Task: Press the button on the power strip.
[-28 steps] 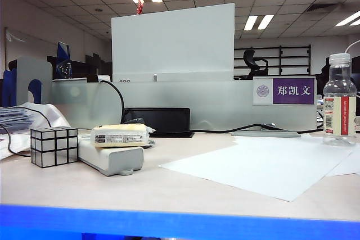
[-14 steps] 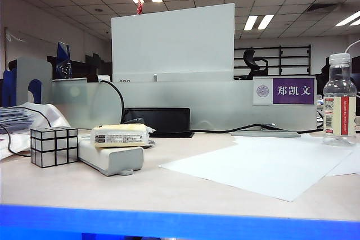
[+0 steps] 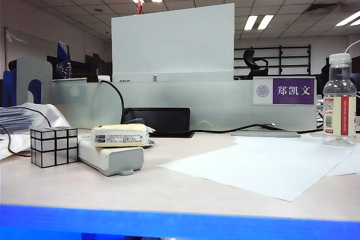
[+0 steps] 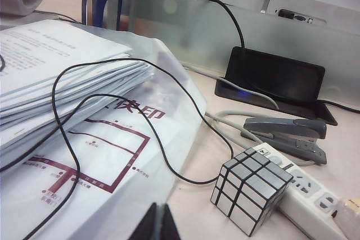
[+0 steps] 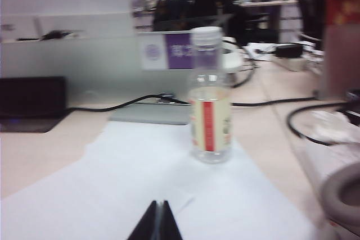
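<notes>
Pale grey-white plastic is what I must touch: the power strip (image 3: 107,158) lies low and long at the lower left of the exterior view, rounded end toward the camera, with a small tab under that end. A yellowish wrapped packet (image 3: 121,135) rests on top of it, and a silver mirrored cube (image 3: 54,146) stands just beside it on the left.

My left gripper (image 4: 159,222) shows only as dark fingertips pressed together at the bottom edge of the left wrist view, so I read it as closed with nothing in it. In that view the strip (image 4: 306,192) runs along the lower right behind the cube (image 4: 251,190), with a grey stapler (image 4: 289,133) lying close beyond it. My right gripper (image 5: 157,221) is likewise pinched to a point and empty, low in the right wrist view over white paper (image 5: 140,189), facing a clear bottle (image 5: 210,96). Neither arm appears in the exterior view.

Trouble, as I judge it: I cannot make out the button itself in any view, and the packet may be covering part of the top face. Coming in low from the left, I could knock the cube or snag the thin black cable (image 4: 101,116) looping over the stacked papers (image 4: 62,77). A push landing off the button, or on the packet, would shove the strip along the desk rather than switch it.
</notes>
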